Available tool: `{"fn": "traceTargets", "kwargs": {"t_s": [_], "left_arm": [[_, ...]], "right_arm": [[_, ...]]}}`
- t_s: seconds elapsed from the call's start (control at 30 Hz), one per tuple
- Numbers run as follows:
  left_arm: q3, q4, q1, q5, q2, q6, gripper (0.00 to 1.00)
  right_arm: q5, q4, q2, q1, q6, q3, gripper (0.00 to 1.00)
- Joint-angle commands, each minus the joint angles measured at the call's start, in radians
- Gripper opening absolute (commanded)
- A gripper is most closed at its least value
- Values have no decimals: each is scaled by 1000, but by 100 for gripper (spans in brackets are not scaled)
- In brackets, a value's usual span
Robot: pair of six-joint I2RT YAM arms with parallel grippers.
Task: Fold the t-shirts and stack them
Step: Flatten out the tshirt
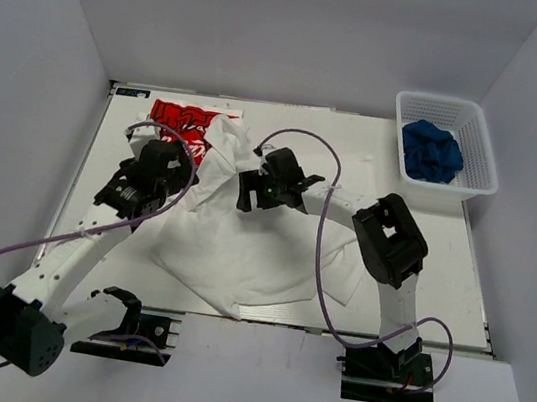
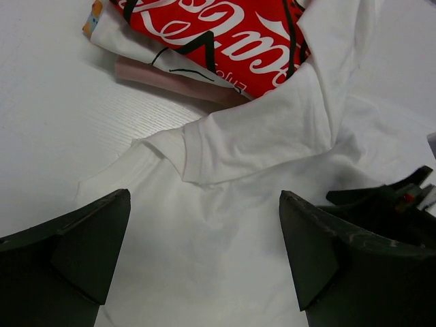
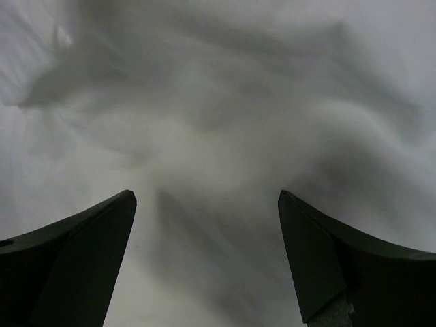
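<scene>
While poised over white shirt (image 1: 241,248): left gripper (image 2: 204,204) spread, right gripper (image 3: 206,201) spread | sleeve (image 2: 272,129) dead ahead of left, lapping printed shirt (image 2: 225,34) at table's (image 1: 457,290) far-left corner

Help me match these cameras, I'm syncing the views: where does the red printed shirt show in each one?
Top camera: the red printed shirt is in the upper left, with its right edge under the white shirt.
Left wrist: top centre, with a white sleeve lying across its right side.
Right wrist: not in it; only white cloth shows.
Shared landmark: the white shirt, visible in all three views.
</scene>
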Motion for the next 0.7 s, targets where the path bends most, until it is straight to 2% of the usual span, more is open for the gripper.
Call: {"fn": "traceTargets", "kwargs": {"t_s": [0.0,0.1,0.17,0.2,0.3,0.33,0.43,0.47,0.5,0.57,0.6,0.67], "left_arm": [[63,46,15,-43,68,-3,100],[132,58,15,-66,175,-3,100],[184,71,24,-86,247,10,100],[206,71,24,-97,270,10,100],[293,80,50,-106,335,51,100],[330,91,64,-94,374,71,100],[385,117,93,-48,438,100,100],[398,133,108,-34,485,120,100],[413,134,108,-16,513,129,100],[465,134,136,21,572,141,100],[485,134,136,30,635,142,100],[539,109,162,55,695,163,100]], "right_arm": [[-22,36,-44,-9,44,-99,90],[-20,98,-111,-21,110,-218,90],[35,82,-173,-33,150,-343,90],[64,44,-190,-35,161,-344,90],[109,-3,-311,-72,237,-517,90],[107,-3,-372,-96,295,-646,90],[77,-30,-524,-167,336,-765,90],[83,-61,-553,-179,366,-861,90],[101,-108,-654,-209,382,-887,90],[170,-195,-726,-231,430,-948,90],[205,-250,-842,-246,437,-964,90],[241,-307,-941,-273,413,-968,90]]}}
